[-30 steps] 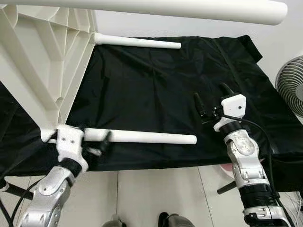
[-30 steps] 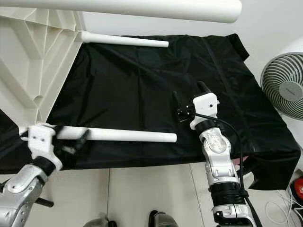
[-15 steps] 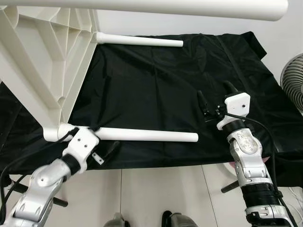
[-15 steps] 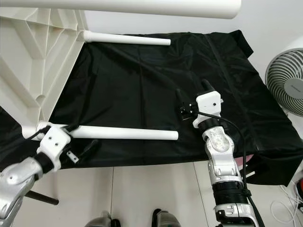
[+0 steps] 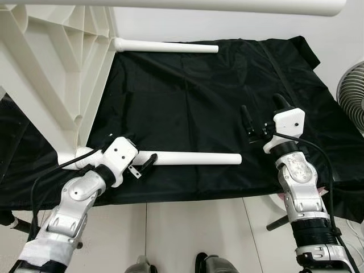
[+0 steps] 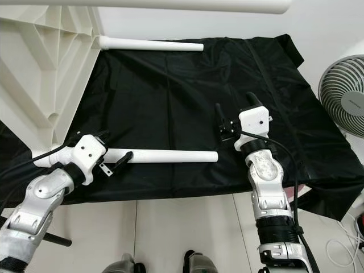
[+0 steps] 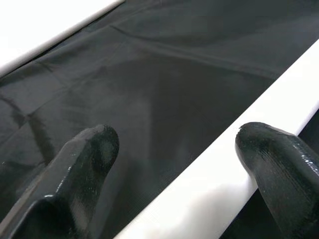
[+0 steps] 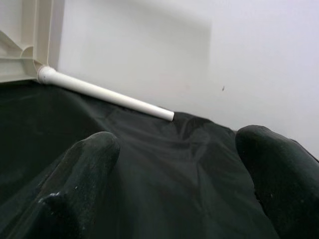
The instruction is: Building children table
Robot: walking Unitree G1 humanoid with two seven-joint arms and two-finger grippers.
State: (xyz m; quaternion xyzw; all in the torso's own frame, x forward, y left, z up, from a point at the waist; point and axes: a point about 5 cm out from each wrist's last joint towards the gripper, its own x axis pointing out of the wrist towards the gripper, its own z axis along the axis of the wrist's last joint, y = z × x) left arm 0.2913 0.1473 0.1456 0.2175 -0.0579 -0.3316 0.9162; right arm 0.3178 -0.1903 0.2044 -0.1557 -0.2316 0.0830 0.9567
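A white plastic children's table [image 5: 51, 74] lies on its side on the black cloth [image 5: 187, 102], ribbed underside facing me. Three white legs stick out to the right: a near leg [image 5: 193, 158], a far leg [image 5: 165, 47] and a top leg [image 5: 170, 4]. My left gripper [image 5: 132, 152] is open and has one finger over the near leg close to its socket. In the left wrist view the near leg [image 7: 219, 174] runs slantwise beneath the right finger. My right gripper [image 5: 261, 111] hovers open over the cloth, right of the near leg's free end, holding nothing.
A standing fan [image 6: 344, 94] is at the right, beside the cloth's edge. Pale tiled floor [image 5: 199, 227] lies in front of the cloth, with my feet at the bottom. A white wall [image 8: 149, 50] runs behind the far leg.
My left gripper dipped below the near leg, then came back up further right along it and turned across it. The right arm has barely moved.
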